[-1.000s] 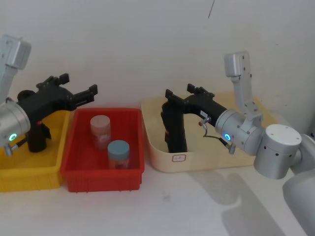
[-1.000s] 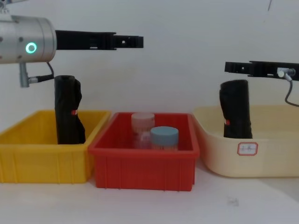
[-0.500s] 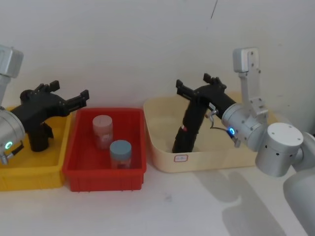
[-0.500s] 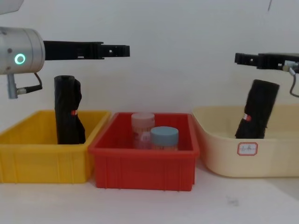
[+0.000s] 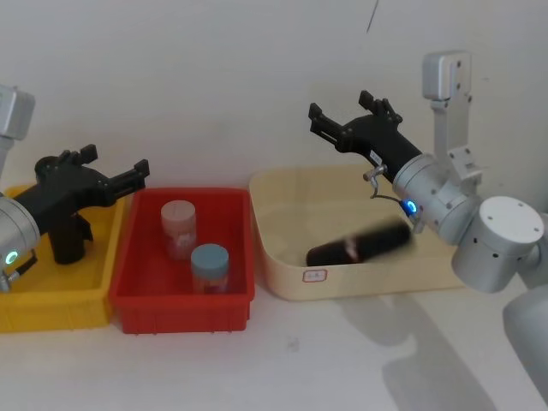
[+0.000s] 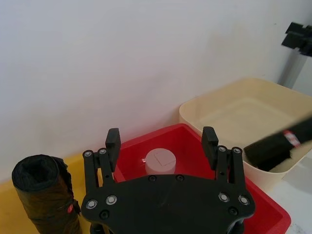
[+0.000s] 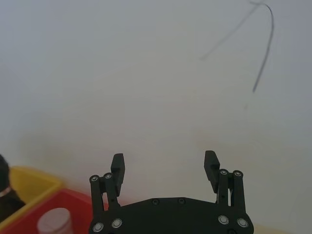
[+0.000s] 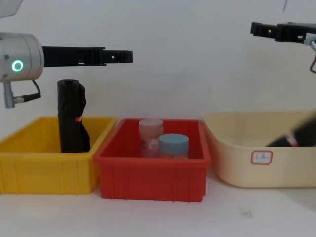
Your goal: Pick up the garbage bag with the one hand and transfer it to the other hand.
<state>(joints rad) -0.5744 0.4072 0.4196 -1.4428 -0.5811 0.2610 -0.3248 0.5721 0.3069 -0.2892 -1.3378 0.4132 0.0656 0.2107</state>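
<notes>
I take the red bin (image 5: 180, 308) in the middle as my reference. The garbage bag (image 5: 360, 242) is in the cream tub (image 5: 377, 278) that stands just beside the red bin on my right. It lies low at a slant near the tub's front wall, with the end farther from the red bin raised a little. It looks smeared in the head view, and I can just make out a red mark on it. From the chest camera, the bag (image 8: 298, 138) barely clears the tub's rim.

My right gripper (image 5: 340, 107) is up in the air above the cream tub, well clear of the bag. It points back toward the red bin's side. Its jaws are spread apart with nothing between them, and its own wrist camera shows the gap plainly (image 7: 164, 161).

My left gripper (image 5: 116, 163) hangs on the other side, above the yellow bin (image 5: 51, 304) that touches the red bin's left wall, with its tips reaching toward the red bin. Its jaws are also wide apart and empty (image 6: 161, 139).

Under that arm a bent black roll (image 5: 64, 235) stands upright in the yellow bin. Inside the red bin stand a pink-lidded jar (image 5: 176, 227) and, nearer me, a blue-lidded jar (image 5: 208, 265).
</notes>
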